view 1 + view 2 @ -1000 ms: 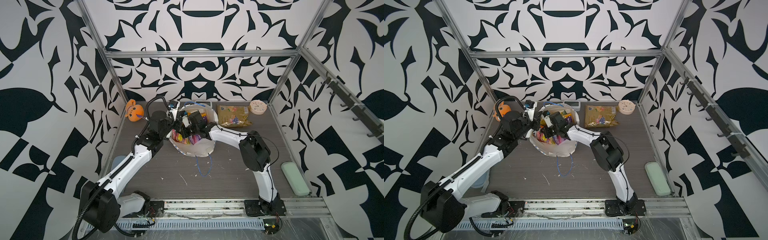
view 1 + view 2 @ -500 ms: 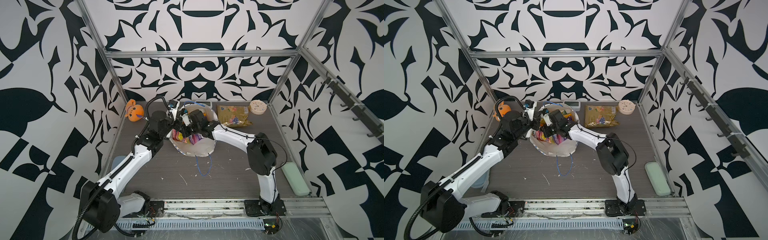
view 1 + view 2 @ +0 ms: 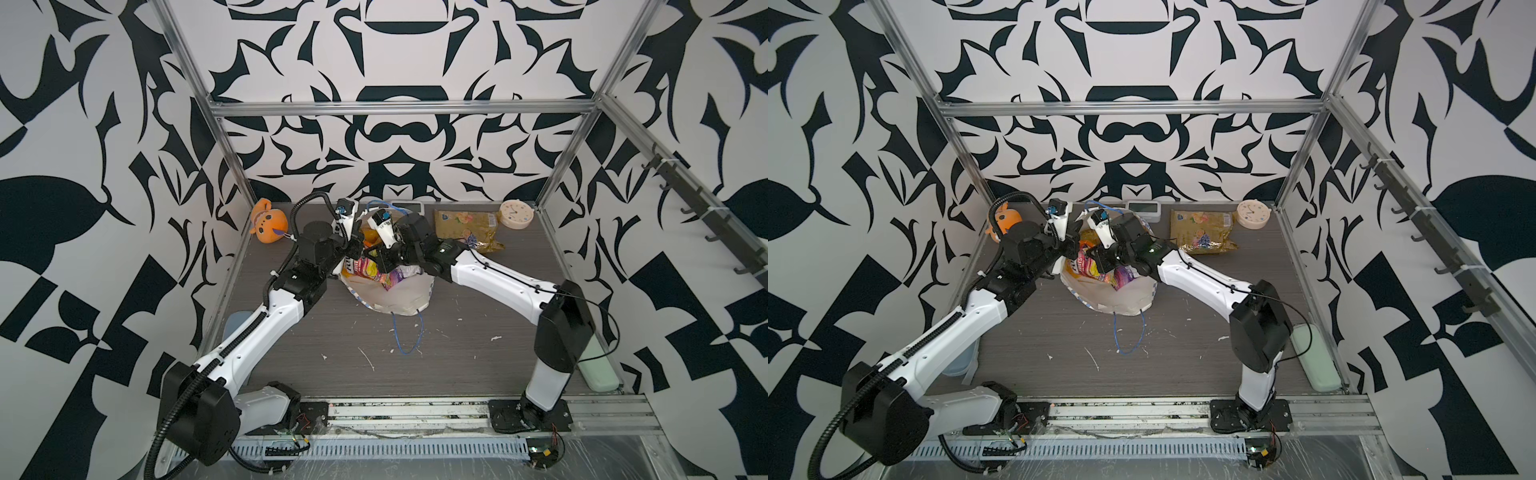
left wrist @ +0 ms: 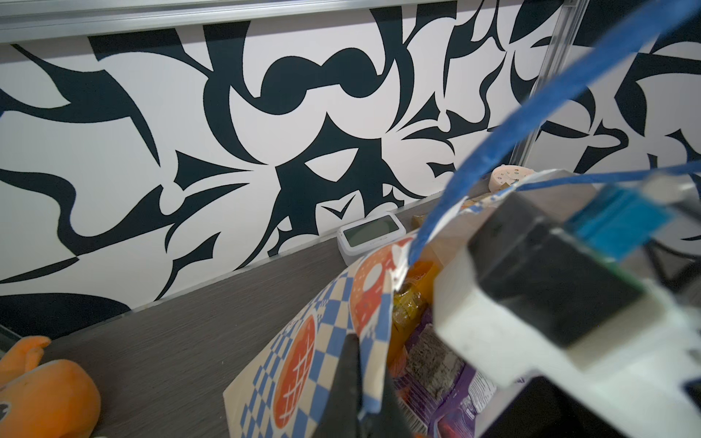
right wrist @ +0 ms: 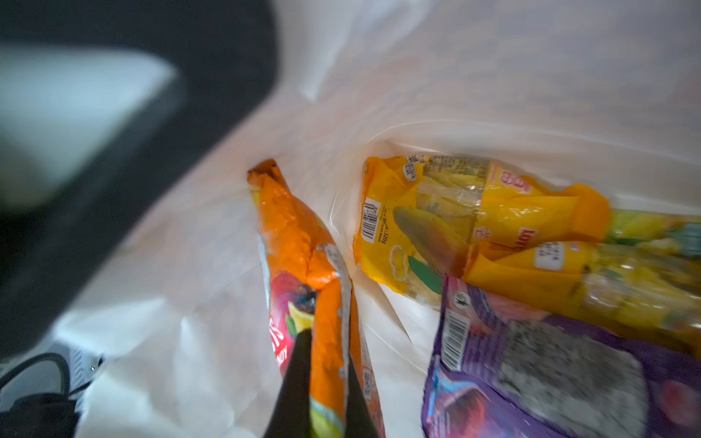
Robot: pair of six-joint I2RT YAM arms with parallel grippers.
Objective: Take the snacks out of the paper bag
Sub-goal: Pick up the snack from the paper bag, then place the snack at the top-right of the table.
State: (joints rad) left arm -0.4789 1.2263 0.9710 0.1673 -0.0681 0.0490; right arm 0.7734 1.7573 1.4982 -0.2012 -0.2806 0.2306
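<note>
The paper bag (image 3: 397, 293) (image 3: 1121, 293) lies open at the middle back of the table, checker band at its mouth. My left gripper (image 3: 354, 248) (image 4: 367, 362) is shut on the bag's checkered rim (image 4: 303, 352) and holds the mouth up. My right gripper (image 3: 380, 261) (image 5: 326, 346) reaches inside the bag and is shut on an orange snack packet (image 5: 299, 235). A yellow packet (image 5: 455, 216) and a purple packet (image 5: 550, 375) lie beside it inside the bag. A gold packet (image 3: 465, 226) (image 3: 1204, 227) rests on the table right of the bag.
An orange plush toy (image 3: 270, 224) sits at the back left and a round cream clock (image 3: 516, 214) at the back right. A small white digital device (image 4: 371, 235) stands by the back wall. One blue cord handle (image 3: 409, 332) trails forward. A mint-green object (image 3: 598, 370) lies along the right edge.
The right gripper has shut a little further on the orange packet inside the bag. The right arm's elbow has swung to the right. The left arm has held still.
</note>
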